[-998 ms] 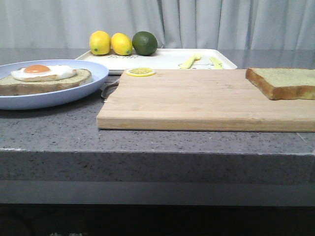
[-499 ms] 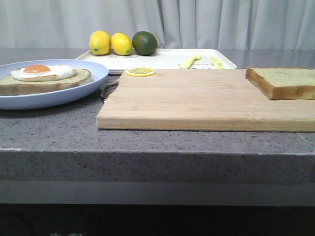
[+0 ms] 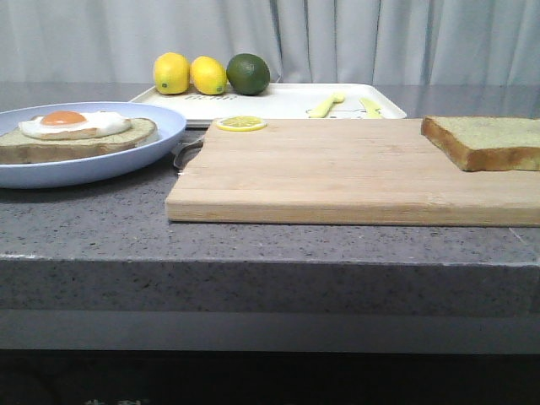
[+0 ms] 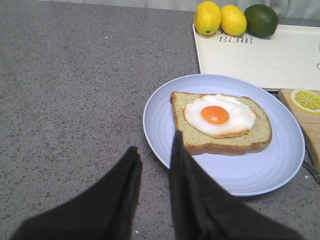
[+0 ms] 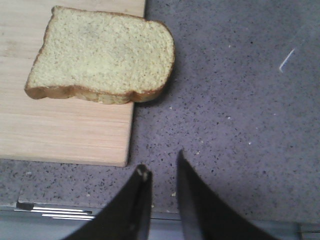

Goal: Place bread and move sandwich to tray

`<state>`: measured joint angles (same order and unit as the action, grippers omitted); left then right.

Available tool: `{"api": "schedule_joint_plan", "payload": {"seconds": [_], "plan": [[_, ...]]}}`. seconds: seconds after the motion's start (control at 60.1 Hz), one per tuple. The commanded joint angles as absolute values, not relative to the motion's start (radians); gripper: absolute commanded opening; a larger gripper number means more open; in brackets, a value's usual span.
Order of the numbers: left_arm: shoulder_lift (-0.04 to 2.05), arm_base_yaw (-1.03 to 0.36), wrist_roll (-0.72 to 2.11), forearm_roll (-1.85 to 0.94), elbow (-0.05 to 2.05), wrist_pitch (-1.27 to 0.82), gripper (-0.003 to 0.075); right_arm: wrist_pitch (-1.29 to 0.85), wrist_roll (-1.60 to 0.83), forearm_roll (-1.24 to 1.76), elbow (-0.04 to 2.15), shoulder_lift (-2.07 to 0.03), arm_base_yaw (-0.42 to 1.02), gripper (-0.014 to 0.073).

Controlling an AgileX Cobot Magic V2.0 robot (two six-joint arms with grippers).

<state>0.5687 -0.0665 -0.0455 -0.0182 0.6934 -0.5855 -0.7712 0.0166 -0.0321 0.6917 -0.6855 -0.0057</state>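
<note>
Bread (image 5: 102,54) lies untouched; both end effectors hang empty, fingers narrowly parted.

My matt black fingers (image 4: 186,165) hover over speckled stone countertop (image 3: 101,211); beside it, pale grainy wooden board (image 3: 354,169), porous bread (image 5: 105,55).

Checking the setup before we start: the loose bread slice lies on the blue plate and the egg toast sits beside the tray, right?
Not quite. The loose bread slice lies on the wooden cutting board, as the right wrist view shows. The egg toast sits on the blue plate.
</note>
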Motion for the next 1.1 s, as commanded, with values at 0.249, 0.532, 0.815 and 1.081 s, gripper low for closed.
{"api": "schedule_joint_plan", "payload": {"seconds": [0.249,0.532,0.815,1.081], "plan": [[0.578,-0.067,-0.04,-0.018,0.727,-0.514,0.0504,-0.685,0.0,-0.041,0.718,-0.694,-0.01,0.0592],[0.578,-0.093,-0.04,-0.018,0.727,-0.514,0.0504,-0.782,0.0,0.028,0.841,-0.757,-0.01,0.0592],[0.578,-0.202,-0.04,0.013,0.727,-0.51,0.0504,-1.058,0.0,0.028,1.071,-1.0,-0.01,0.0592],[0.578,-0.209,-0.04,0.02,0.727,-0.51,0.0504,-1.135,-0.099,0.147,1.147,-1.185,-0.157,0.0592]]}}
